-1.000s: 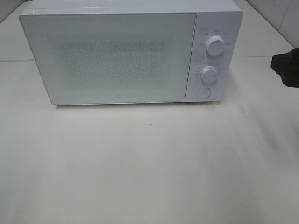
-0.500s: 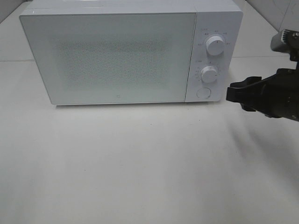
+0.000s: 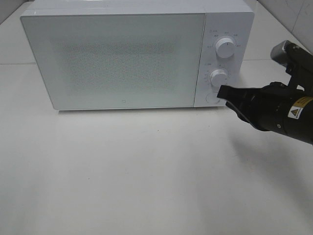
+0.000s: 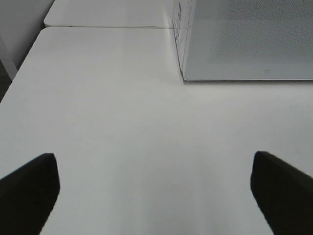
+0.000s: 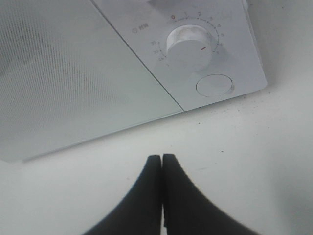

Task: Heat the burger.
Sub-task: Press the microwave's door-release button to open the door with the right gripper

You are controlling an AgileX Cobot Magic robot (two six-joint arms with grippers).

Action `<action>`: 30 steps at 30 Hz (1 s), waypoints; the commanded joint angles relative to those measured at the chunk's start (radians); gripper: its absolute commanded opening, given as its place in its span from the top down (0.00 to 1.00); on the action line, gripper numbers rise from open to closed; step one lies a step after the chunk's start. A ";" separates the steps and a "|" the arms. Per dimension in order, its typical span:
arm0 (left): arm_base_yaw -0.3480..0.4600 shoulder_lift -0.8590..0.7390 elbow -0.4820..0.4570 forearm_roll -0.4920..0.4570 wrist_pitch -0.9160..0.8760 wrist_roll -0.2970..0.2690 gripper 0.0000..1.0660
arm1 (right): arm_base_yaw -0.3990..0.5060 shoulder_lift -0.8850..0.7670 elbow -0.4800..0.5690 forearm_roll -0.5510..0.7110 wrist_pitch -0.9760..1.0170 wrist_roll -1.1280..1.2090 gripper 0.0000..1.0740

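Over the flat white tabletop [image 4: 122, 107] the left gripper [image 4: 154, 156] hangs with its black fingers spread wide, holding nothing. The right gripper [image 3: 221, 91] has its black fingers pressed together, empty, tips near the round white button [image 3: 212, 97] of the white box-shaped microwave oven [image 3: 122, 58], door closed. The burger shows in no view.

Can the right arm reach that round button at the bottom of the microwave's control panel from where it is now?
Probably yes. The right pincer, shut, hangs just short of the round button on the microwave, and only bare table shows between them.
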 commanded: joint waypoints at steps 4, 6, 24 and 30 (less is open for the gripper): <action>0.006 -0.024 0.002 -0.007 -0.005 0.000 0.04 | 0.004 0.000 0.000 -0.006 -0.060 0.393 1.00; 0.006 -0.024 0.002 -0.007 -0.005 0.000 0.04 | 0.004 0.011 0.000 -0.006 -0.081 0.601 1.00; 0.006 -0.024 0.002 -0.007 -0.005 0.000 0.04 | 0.004 0.241 -0.001 0.066 -0.274 0.939 1.00; 0.006 -0.024 0.002 -0.007 -0.005 0.000 0.04 | 0.004 0.273 -0.040 0.074 -0.276 0.938 1.00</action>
